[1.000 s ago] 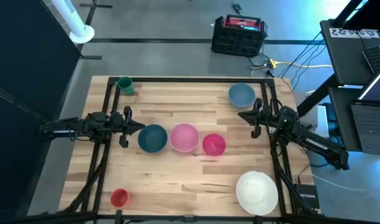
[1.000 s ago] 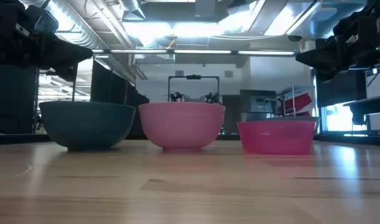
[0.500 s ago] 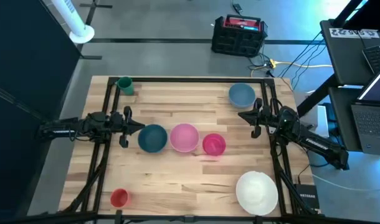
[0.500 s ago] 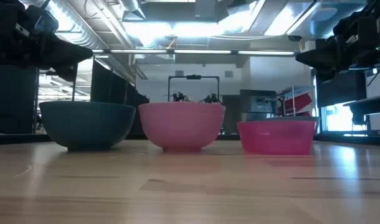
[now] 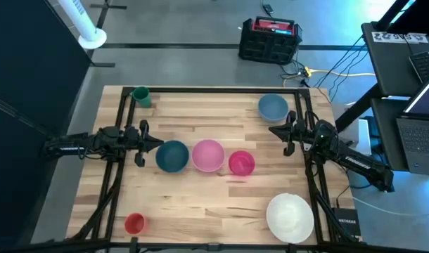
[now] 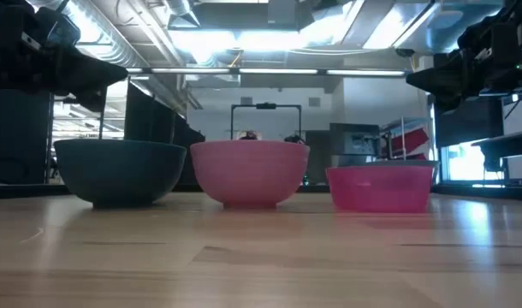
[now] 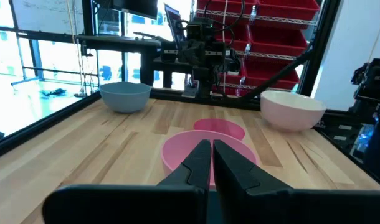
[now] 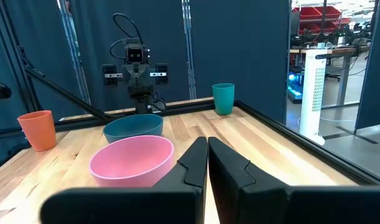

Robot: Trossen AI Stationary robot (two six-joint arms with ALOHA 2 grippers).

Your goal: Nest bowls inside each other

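high and left wrist views: large white plastic bowl (image 5: 290,217), light blue plastic bowl (image 5: 272,107) | low view: dark teal bowl (image 6: 120,171), pale pink bowl (image 6: 248,173), small magenta bowl (image 6: 380,188) in a row, apart, none nested | left gripper (image 5: 158,143) clenched, beside teal bowl | right gripper (image 5: 272,130) clenched, near blue bowl

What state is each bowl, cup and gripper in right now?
white bowl: upright, alone
dark teal bowl: upright, empty
light blue bowl: upright, alone
pale pink bowl: upright, empty
magenta bowl: upright, not nested
green cup: upright
red cup: upright
left gripper: shut, empty
right gripper: shut, empty
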